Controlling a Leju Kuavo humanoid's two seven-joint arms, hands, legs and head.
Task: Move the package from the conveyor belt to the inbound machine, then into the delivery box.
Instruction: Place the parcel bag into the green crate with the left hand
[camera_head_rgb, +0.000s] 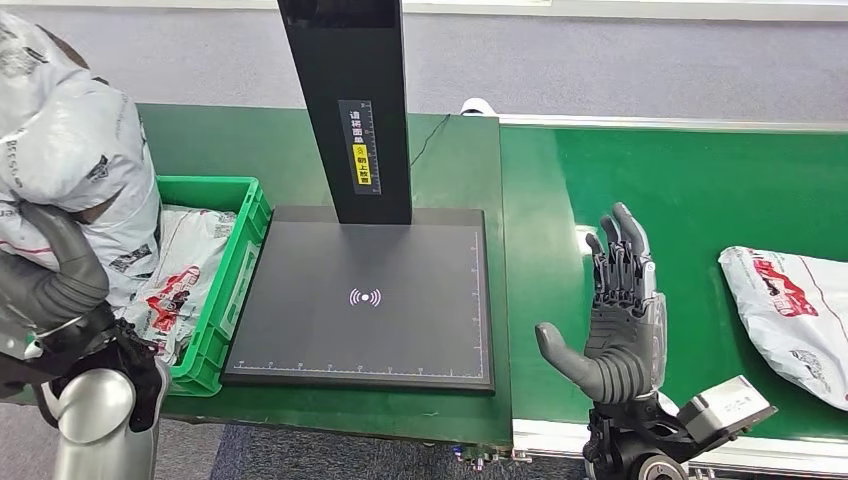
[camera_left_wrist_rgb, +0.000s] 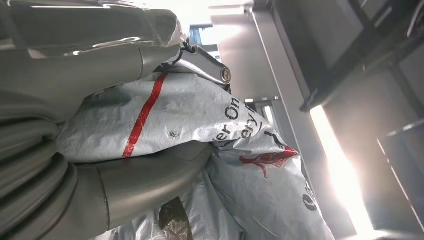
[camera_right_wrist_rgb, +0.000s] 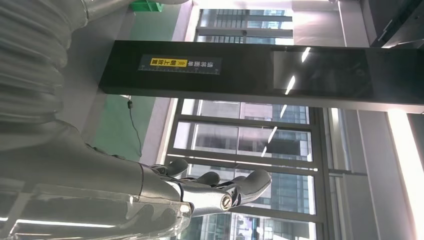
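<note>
Clamped in the left hand (camera_head_rgb: 60, 290), a grey package (camera_head_rgb: 70, 150) hangs above the green delivery box (camera_head_rgb: 215, 300), at nine o'clock of the inbound machine (camera_head_rgb: 365, 300). Right hand (camera_head_rgb: 615, 320) stands empty, fingers apart.

The scanner platform (camera_head_rgb: 360, 300) lies bare across its flat top; only its black upright post (camera_head_rgb: 350, 100) blocks the rear edge. The green crate (camera_head_rgb: 215, 310) touches the platform's left edge and already holds parcels (camera_head_rgb: 185, 270). On the conveyor belt (camera_head_rgb: 690, 190), open green surface separates the raised right hand (camera_head_rgb: 615, 320) from the package (camera_head_rgb: 790, 310) at the right edge.
</note>
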